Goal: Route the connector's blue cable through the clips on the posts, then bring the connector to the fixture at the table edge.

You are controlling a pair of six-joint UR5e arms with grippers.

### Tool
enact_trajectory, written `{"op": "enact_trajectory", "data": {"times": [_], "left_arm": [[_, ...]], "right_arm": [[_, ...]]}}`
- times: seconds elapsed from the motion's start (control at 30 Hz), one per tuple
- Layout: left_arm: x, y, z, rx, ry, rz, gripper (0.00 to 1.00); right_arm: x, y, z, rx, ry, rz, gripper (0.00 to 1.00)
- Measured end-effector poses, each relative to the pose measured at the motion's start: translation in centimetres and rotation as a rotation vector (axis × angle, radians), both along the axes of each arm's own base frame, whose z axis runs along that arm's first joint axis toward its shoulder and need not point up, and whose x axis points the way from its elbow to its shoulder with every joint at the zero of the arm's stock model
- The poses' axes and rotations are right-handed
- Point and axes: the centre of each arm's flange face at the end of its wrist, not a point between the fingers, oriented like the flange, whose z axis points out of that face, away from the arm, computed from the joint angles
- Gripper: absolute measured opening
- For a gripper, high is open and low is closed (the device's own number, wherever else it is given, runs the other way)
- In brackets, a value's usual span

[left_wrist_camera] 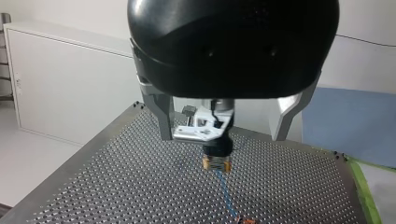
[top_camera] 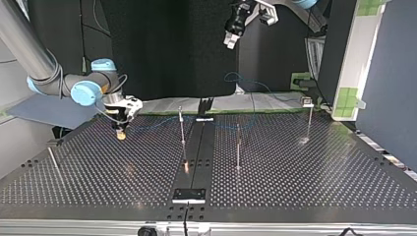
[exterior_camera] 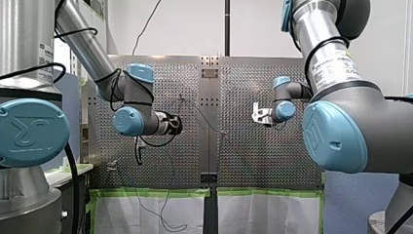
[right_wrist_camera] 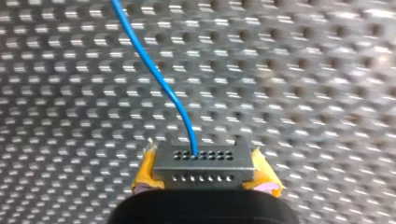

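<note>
In the right wrist view my right gripper (right_wrist_camera: 205,179) is shut on the grey connector (right_wrist_camera: 204,163), its yellow pads (right_wrist_camera: 144,175) on either side. The blue cable (right_wrist_camera: 161,79) leaves the connector's face and runs away over the perforated plate. At the top view's left, my right gripper (top_camera: 120,132) holds the connector just above the table, and the cable (top_camera: 157,122) trails toward the thin posts (top_camera: 182,125). My left gripper (top_camera: 231,38) hangs open high above the table's far side. The left wrist view shows its metal fingers (left_wrist_camera: 161,116) apart, with the connector (left_wrist_camera: 217,163) far below.
Thin posts (top_camera: 238,147) stand mid-table and another post (top_camera: 310,120) at the far right. A plate fixture (top_camera: 189,194) sits at the table's near edge in the top view. A slim rod (top_camera: 53,160) leans at the left. Cable slack (top_camera: 241,77) loops beyond the far edge.
</note>
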Motion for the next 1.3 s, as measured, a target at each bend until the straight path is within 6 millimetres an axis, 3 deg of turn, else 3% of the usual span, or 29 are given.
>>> {"op": "enact_trajectory", "data": {"times": [0.3,0.83,1.3], "left_arm": [[0.1,0.1,0.0,-0.002,-0.002,0.003,1.0],[0.0,0.0,0.0,-0.001,-0.001,-0.003,1.0],[0.0,0.0,0.0,-0.004,-0.002,-0.002,1.0]], "right_arm": [[-0.7,0.5,5.5,-0.049,-0.055,-0.05,0.0],[-6.0,1.7,13.2,-0.078,0.016,-0.228,0.0],[-10.3,4.3,19.2,-0.094,0.072,-0.381,0.0]]}}
